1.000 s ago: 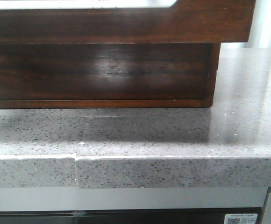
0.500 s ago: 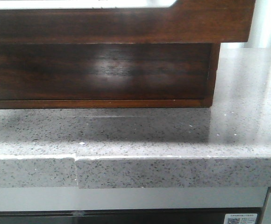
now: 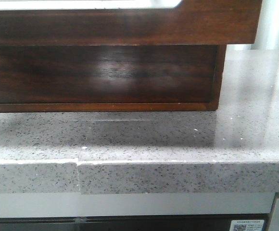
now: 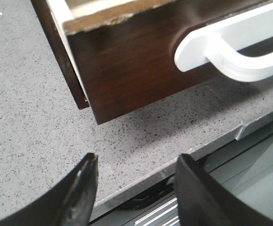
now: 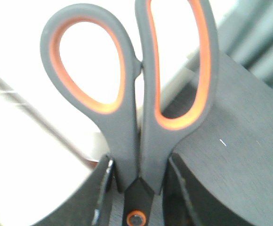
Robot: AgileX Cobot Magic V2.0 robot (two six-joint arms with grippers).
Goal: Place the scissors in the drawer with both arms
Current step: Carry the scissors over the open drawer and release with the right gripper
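The drawer [image 3: 130, 26] is a wide, glossy, dark reddish-brown wooden front with a white strip along its top. It juts out over the box below it in the front view. In the left wrist view its corner [image 4: 127, 66] shows with a white curved handle [image 4: 230, 47]. My left gripper [image 4: 137, 160] is open and empty, over the counter's front edge, a short way from that corner. My right gripper [image 5: 139, 165] is shut on the scissors [image 5: 127, 141], grey with orange-lined handle loops, gripped near the pivot. Neither gripper shows in the front view.
A grey speckled stone countertop [image 3: 178, 139] carries the wooden box [image 3: 101, 72] and has a seam in its front edge [image 3: 78, 175]. Below the edge are a grey panel and a dark gap [image 4: 249, 188]. A dark grey surface [image 5: 249, 141] lies behind the scissors.
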